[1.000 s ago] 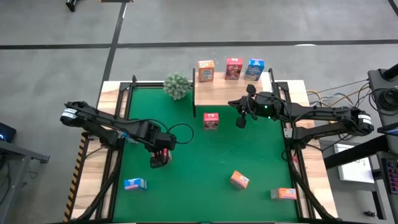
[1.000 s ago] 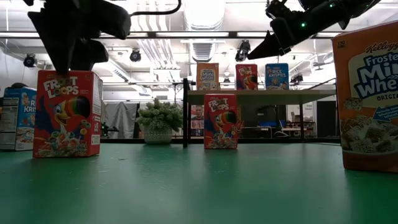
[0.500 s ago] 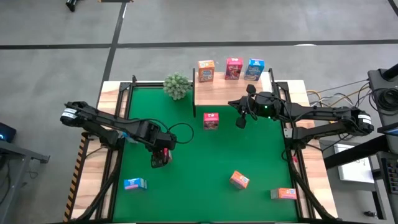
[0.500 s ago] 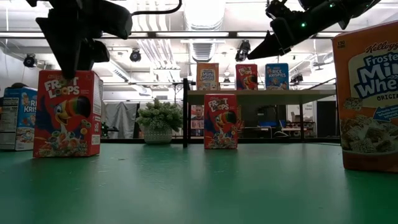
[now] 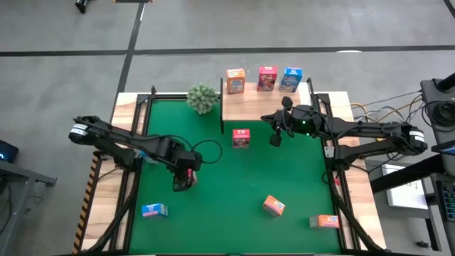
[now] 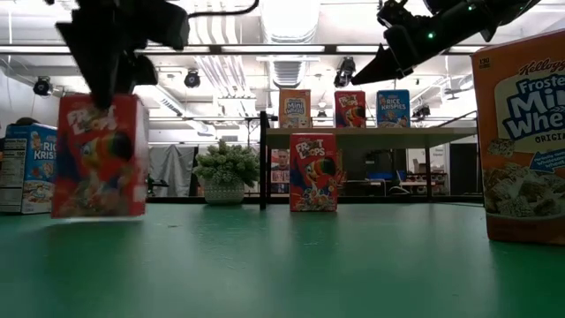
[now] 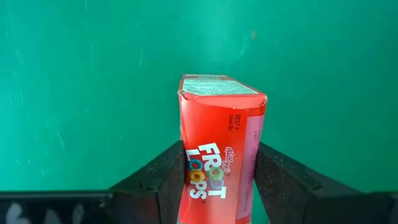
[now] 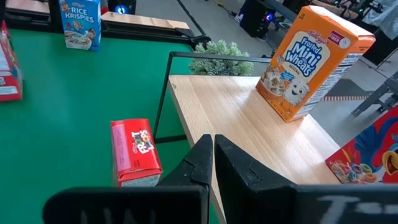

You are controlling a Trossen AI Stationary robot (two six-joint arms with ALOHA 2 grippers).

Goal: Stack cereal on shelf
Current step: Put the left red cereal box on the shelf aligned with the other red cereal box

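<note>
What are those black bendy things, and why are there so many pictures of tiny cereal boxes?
Those are two robot arms with pinching fingers at the ends. The pictures show one moment from four cameras: one looking down from above, one sitting at table height, and one on each arm's wrist. The left gripper is pinching a red Froot Loops box between its fingers and has it just off the green table. The right gripper is shut, holds nothing, and waits beside the wooden shelf. Three boxes already stand on the shelf: orange, red and blue. Another red box stands below it. A little green plant sits nearby.
</note>
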